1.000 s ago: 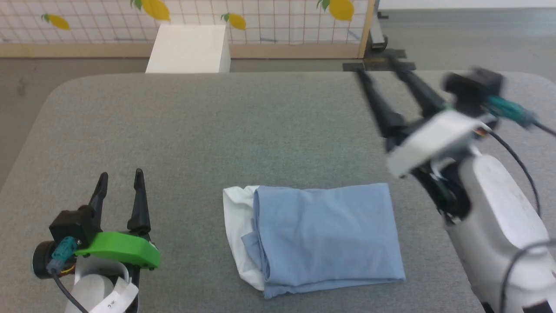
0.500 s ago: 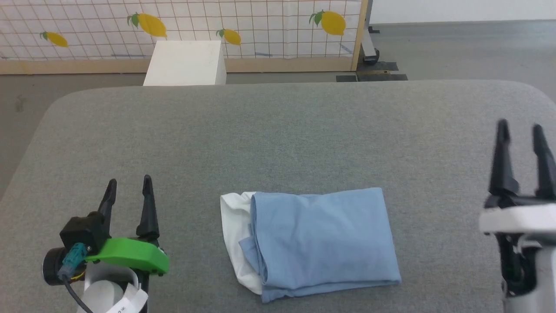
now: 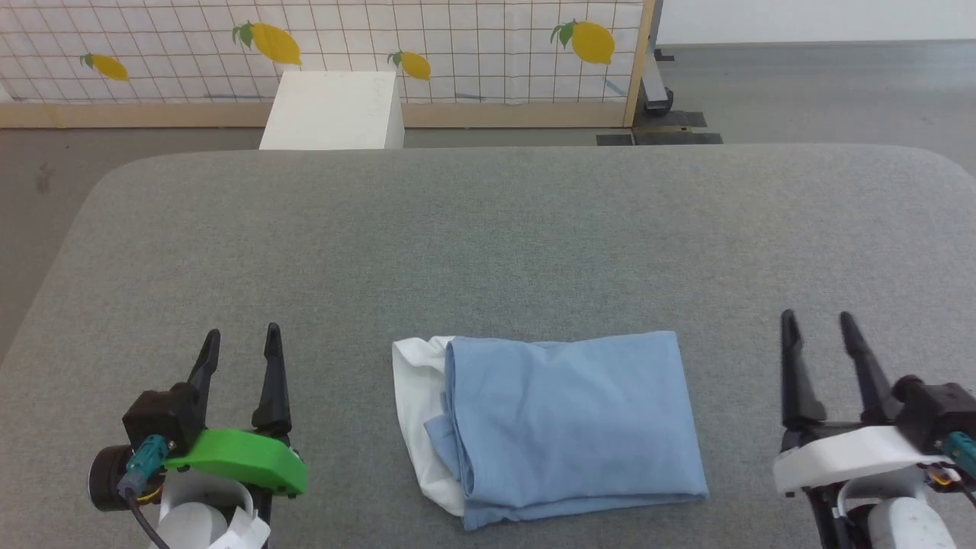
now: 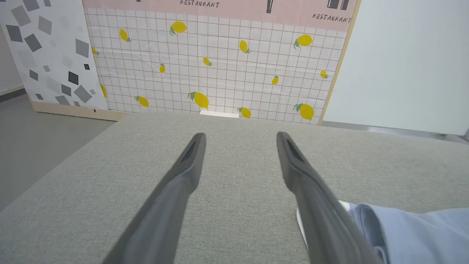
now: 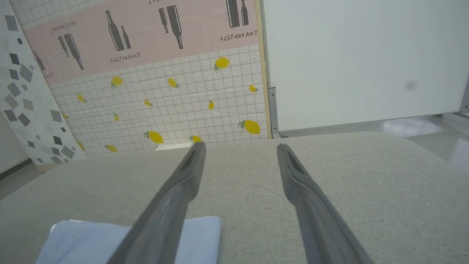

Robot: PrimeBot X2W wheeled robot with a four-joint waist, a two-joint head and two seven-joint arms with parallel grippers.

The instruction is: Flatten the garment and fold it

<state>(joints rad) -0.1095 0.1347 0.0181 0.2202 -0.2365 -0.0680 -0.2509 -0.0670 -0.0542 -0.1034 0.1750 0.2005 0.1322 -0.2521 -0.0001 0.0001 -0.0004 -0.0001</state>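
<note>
Garment (image 3: 560, 423): folded into a rectangle, lying on grey desk (image 3: 488, 236), near edge. Left gripper (image 3: 240, 343) and right gripper (image 3: 817, 326): fingers spread, empty, flanking garment, well apart from it.

Layout as seen from the head view. The garment (image 3: 557, 427) lies on the table (image 3: 488, 229), near its front edge and about midway across. Take the garment as the dial's centre, with 12 o'clock pointing away from the robot. The left gripper (image 3: 243, 331) stands at 9 o'clock and the right gripper (image 3: 815, 314) at 3 o'clock, both over the table and well apart from the cloth. At 11 o'clock, beyond the table's far edge, a box (image 3: 332, 110) sits on the floor (image 3: 801, 84), just before a partition panel (image 3: 473, 46) spanning 10 to 1 o'clock.
</note>
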